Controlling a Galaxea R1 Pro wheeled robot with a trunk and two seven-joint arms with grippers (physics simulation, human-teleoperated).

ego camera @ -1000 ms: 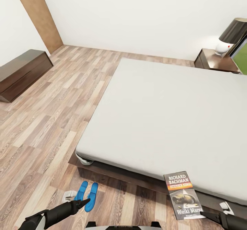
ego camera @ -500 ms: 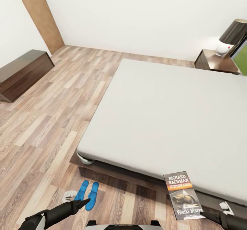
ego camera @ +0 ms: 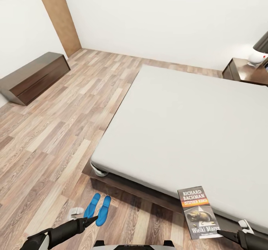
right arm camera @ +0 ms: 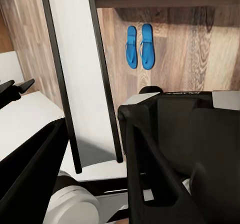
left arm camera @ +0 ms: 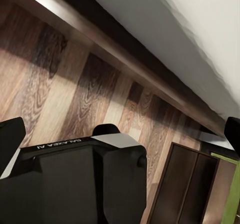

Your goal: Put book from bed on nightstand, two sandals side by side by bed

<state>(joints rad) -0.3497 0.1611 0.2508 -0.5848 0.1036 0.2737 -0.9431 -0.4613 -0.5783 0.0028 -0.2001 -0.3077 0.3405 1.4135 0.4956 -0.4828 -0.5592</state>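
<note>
The book (ego camera: pixel 198 212), dark-covered with "Richard Bachman" and an orange band, hangs over the foot edge of the bed (ego camera: pixel 186 123), and my right gripper (ego camera: pixel 222 235) is shut on its lower corner. In the right wrist view the book (right arm camera: pixel 75 68) runs as a pale slab with dark edges between the fingers. The two blue sandals (ego camera: pixel 98 209) lie side by side on the floor near the bed's foot corner, and the right wrist view also catches the sandals (right arm camera: pixel 140 46). My left gripper (ego camera: pixel 93 218) hovers just in front of them, open and holding nothing.
A nightstand (ego camera: pixel 246 72) with a white lamp (ego camera: pixel 258 57) stands at the bed's far right. A long low dark bench (ego camera: pixel 35 76) lines the left wall beside a wooden door (ego camera: pixel 57 17). Open plank floor (ego camera: pixel 56 138) stretches left of the bed.
The camera has swung left, so bed, bench and sandals shifted right in the picture. The book kept its place in my right gripper. Both arms look unmoved.
</note>
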